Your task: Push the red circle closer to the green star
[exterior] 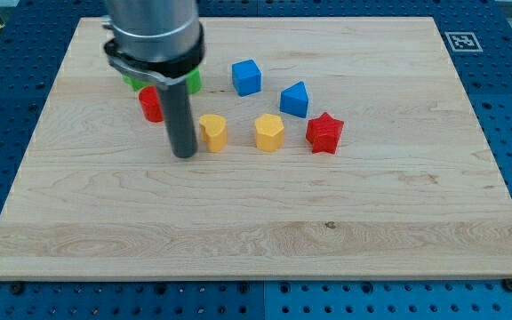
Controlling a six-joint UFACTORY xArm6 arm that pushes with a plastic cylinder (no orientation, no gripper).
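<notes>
The red circle sits at the view's upper left, partly hidden behind the rod. The green star lies just above it, mostly covered by the arm's body; only green bits show on the left side. My tip rests on the board below and to the right of the red circle, just left of a yellow block. Whether the red circle touches the green star is hidden.
A yellow hexagon-like block and a red star lie in a row to the right of the tip. A blue cube and a blue wedge-shaped block sit above them. The wooden board rests on a blue pegboard table.
</notes>
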